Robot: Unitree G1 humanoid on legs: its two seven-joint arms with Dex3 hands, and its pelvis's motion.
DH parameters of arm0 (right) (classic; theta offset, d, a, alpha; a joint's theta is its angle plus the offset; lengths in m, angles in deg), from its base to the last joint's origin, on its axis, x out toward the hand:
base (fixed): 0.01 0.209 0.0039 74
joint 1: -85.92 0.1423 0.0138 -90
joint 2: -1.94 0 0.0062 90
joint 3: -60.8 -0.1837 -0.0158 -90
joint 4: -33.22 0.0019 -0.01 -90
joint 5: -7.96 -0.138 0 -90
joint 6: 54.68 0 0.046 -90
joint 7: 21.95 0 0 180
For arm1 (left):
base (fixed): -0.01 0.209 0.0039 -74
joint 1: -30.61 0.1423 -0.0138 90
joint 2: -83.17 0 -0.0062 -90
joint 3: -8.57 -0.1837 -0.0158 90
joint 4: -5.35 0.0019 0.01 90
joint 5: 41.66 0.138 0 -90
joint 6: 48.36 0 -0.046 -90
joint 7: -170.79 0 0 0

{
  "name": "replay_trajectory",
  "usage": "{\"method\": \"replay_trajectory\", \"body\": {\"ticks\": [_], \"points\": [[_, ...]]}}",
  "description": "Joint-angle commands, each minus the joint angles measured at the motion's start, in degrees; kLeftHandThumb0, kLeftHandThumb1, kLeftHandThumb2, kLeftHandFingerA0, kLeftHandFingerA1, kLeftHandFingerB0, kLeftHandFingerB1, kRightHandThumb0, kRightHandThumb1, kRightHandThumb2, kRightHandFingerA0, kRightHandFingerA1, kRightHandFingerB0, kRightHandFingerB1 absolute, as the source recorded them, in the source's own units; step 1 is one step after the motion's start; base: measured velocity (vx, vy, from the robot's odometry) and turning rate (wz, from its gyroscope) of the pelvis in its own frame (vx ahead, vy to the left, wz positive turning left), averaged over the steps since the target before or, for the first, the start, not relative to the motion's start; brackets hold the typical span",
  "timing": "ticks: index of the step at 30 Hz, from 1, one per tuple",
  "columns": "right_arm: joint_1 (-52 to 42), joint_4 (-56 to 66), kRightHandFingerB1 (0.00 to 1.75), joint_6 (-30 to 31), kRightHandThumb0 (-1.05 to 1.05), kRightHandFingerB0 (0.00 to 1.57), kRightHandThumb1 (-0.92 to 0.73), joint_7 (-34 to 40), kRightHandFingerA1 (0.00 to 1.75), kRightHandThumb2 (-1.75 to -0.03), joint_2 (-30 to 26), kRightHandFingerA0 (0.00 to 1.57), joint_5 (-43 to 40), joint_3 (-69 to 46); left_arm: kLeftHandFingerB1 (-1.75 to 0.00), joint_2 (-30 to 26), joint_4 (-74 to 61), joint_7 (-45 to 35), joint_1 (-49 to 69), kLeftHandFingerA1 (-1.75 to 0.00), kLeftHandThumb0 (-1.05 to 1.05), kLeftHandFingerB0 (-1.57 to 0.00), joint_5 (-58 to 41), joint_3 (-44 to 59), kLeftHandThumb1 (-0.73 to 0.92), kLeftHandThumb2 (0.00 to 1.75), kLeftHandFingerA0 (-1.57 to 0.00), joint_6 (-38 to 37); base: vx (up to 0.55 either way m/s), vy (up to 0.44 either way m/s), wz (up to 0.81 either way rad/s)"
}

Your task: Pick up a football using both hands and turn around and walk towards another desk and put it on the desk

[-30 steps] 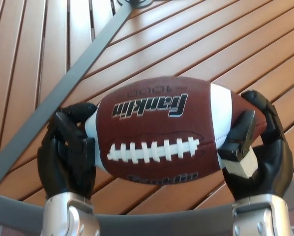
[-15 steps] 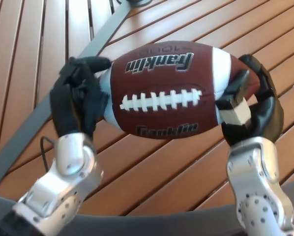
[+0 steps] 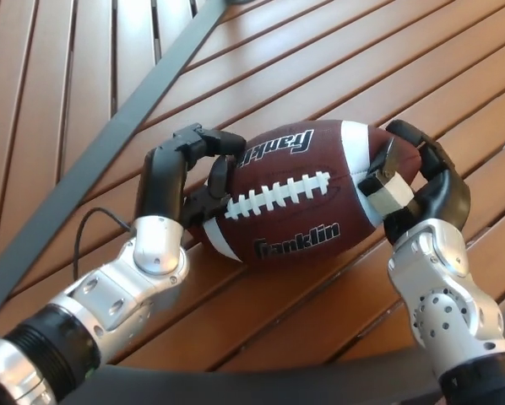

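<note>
The football (image 3: 299,198) between my palms looks like pebbled brown leather with a soft sheen, its white laces raised. My left hand (image 3: 181,181) and right hand (image 3: 417,181) are matt black plastic on brushed silver metal wrists. The desk (image 3: 337,67) is smooth, varnished wooden slats.

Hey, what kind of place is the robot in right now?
Probably an outdoor patio or terrace. The football is held over a table of wooden slats fanning out between dark metal spokes, with a curved metal rim, like garden furniture.
</note>
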Motion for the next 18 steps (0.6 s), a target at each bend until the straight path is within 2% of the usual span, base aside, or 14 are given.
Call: {"method": "replay_trajectory", "body": {"ticks": [1, 2, 7, 8, 9, 11, 12, 13, 16, 17, 18], "points": [[5.01, -12.92, 1.11, 13.05, -0.1, 0.92, -0.55, -6.72, 1.62, -1.14, -5.31, 0.97, 12.32, 5.22, -1.13, -1.22, 8.57, -26.15, -2.09, -1.35, -0.17, -0.92, 20.38, -14.47, 0.55, 0.89, -0.79, 12.72, 0.0, 0.0, 0.0], [4.68, -14.95, 0.77, 15.5, -0.17, 0.86, -0.64, -6.05, 1.2, -0.77, -7.38, 0.83, 16.29, 8.75, -0.97, -1.52, 8.67, -26.65, -2.53, -1.29, -0.16, -0.95, 20.72, -14.82, 0.6, 0.81, -0.77, 12.44, 0.0, 0.0, 0.0], [5.1, -16.1, 0.77, 15.42, -0.17, 0.86, -0.64, -6.17, 1.2, -0.77, -7.63, 0.83, 16.73, 9.3, -0.97, -1.25, 9.54, -27.19, -2.75, -1.29, -0.16, -0.95, 21.15, -14.87, 0.6, 0.81, -0.77, 11.93, 0.0, 0.0, 0.0], [4.86, -16.55, 0.49, 17.36, -0.24, 0.58, -0.69, -7.89, 1.33, -0.65, -8.79, 0.57, 17.53, 10.96, -1.0, -1.57, 9.78, -27.27, -2.54, -1.43, -0.13, -0.97, 21.31, -14.5, 0.52, 0.91, -0.83, 11.08, 0.0, 0.0, 0.0], [4.54, -17.05, 0.49, 19.81, -0.24, 0.58, -0.69, -10.02, 1.33, -0.65, -10.23, 0.57, 18.52, 13.03, -1.0, -1.99, 10.04, -27.35, -2.27, -1.43, -0.13, -0.97, 21.46, -14.03, 0.52, 0.91, -0.83, 10.04, 0.0, 0.0, 0.0], [4.6, -17.37, 0.49, 20.22, -0.24, 0.58, -0.69, -10.51, 1.33, -0.65, -10.54, 0.57, 18.7, 13.54, -1.0, -1.98, 10.27, -27.55, -2.2, -1.43, -0.13, -0.97, 21.73, -13.8, 0.52, 0.91, -0.83, 9.75, 0.0, 0.0, 0.0], [6.18, -18.38, 0.35, 23.54, -0.44, 0.24, -0.75, -16.76, 0.45, -0.63, -14.8, 0.05, 25.74, 22.72, -0.86, -2.93, 9.59, -27.66, -1.91, -1.23, -0.15, -0.95, 22.37, -13.88, 0.55, 0.79, -0.83, 9.0, 0.0, 0.0, 0.0], [6.91, -18.87, 0.35, 24.95, -0.44, 0.24, -0.75, -19.46, 0.45, -0.63, -16.66, 0.05, 28.68, 26.77, -0.86, -3.3, 9.36, -27.8, -1.76, -1.23, -0.15, -0.95, 22.76, -13.83, 0.55, 0.79, -0.83, 8.65, 0.0, 0.0, 0.0], [7.28, -19.15, 0.35, 24.91, -0.44, 0.24, -0.75, -19.53, 0.45, -0.63, -17.0, 0.05, 28.01, 27.72, -0.86, -3.15, 9.54, -28.23, -1.62, -1.23, -0.15, -0.95, 23.38, -13.37, 0.55, 0.79, -0.83, 8.58, 0.0, 0.0, 0.0], [7.93, -15.45, 0.0, 27.34, -1.01, 0.0, -0.76, -22.63, 0.18, -1.06, -20.91, 0.0, 31.07, 32.74, -0.64, -4.26, 8.06, -28.59, -1.47, -1.05, -0.22, -0.83, 22.8, -12.61, 0.67, 0.67, -0.8, 9.3, 0.0, 0.0, 0.0], [8.89, -9.84, 0.0, 31.02, -1.01, 0.0, -0.76, -27.27, 0.18, -1.06, -26.74, 0.0, 35.73, 40.19, -0.64, -5.92, 5.82, -29.12, -1.24, -1.05, -0.22, -0.83, 21.93, -11.46, 0.67, 0.67, -0.8, 10.39, 0.0, 0.0, 0.0]]}}
